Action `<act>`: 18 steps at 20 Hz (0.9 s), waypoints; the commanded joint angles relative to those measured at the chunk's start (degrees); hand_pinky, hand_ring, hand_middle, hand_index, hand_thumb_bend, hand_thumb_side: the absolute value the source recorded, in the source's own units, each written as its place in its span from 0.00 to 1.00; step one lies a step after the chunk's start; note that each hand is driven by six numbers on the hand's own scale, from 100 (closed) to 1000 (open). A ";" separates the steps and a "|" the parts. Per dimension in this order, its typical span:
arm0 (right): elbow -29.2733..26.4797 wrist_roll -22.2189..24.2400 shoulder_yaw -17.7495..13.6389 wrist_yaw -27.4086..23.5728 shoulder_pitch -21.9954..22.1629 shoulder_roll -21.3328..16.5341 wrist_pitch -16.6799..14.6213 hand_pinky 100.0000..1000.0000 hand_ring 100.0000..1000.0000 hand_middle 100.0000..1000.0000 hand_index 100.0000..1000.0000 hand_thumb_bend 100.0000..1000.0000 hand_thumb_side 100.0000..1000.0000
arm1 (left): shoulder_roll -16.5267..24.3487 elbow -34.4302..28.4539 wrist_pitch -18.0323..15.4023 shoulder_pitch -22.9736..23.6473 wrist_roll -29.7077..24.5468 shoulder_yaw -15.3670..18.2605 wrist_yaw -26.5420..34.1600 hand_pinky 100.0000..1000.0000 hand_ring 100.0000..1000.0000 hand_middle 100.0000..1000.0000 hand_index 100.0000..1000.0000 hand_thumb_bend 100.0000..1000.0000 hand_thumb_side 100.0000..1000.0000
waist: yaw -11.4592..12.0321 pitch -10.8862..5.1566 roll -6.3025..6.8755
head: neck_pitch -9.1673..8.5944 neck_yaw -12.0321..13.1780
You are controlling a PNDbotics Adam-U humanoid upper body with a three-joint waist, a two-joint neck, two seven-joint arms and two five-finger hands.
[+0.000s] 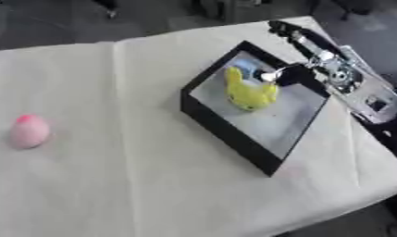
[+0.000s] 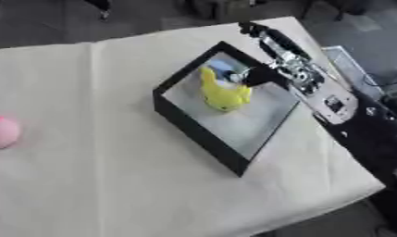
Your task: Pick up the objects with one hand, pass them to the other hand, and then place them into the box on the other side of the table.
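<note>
A black box with a grey floor stands askew on the right half of the table. A yellow soft toy lies inside it near the far corner, with a small blue and white thing just behind it. My right hand hangs over the box's far right rim, its dark fingers stretched out, one towards the table's far edge and another into the box towards the toy, and holding nothing. One pale part of the hand reaches in close to the toy. A pink rounded object sits alone at the table's far left. My left hand shows in neither view.
A cream cloth with a fold line covers the table. The table's right edge and near right corner lie close to the box. Dark floor and chair legs show beyond the far edge.
</note>
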 commanded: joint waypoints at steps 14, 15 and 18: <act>-11.61 -7.47 3.37 -13.61 -5.83 6.01 -1.93 0.99 0.96 0.93 1.00 0.03 0.00 | 3.94 27.55 0.41 -21.01 -40.36 -14.27 -12.35 0.87 0.74 0.70 0.89 0.64 0.38 | 0.77 -2.31 0.87 | 1.80 7.06; -11.61 -7.21 3.76 -13.52 -6.24 6.26 -1.60 0.99 0.95 0.93 1.00 0.03 0.00 | 3.23 28.48 -0.36 -21.80 -41.96 -14.92 -12.60 0.87 0.74 0.70 0.89 0.65 0.38 | 0.80 -2.33 0.83 | 1.88 7.24; -11.61 -6.44 4.78 -13.50 -7.65 7.00 -0.59 0.99 0.95 0.93 1.00 0.04 0.01 | 0.73 31.48 -2.63 -24.32 -46.23 -16.99 -13.68 0.87 0.75 0.72 0.89 0.67 0.38 | 0.79 -2.40 0.66 | 2.28 7.58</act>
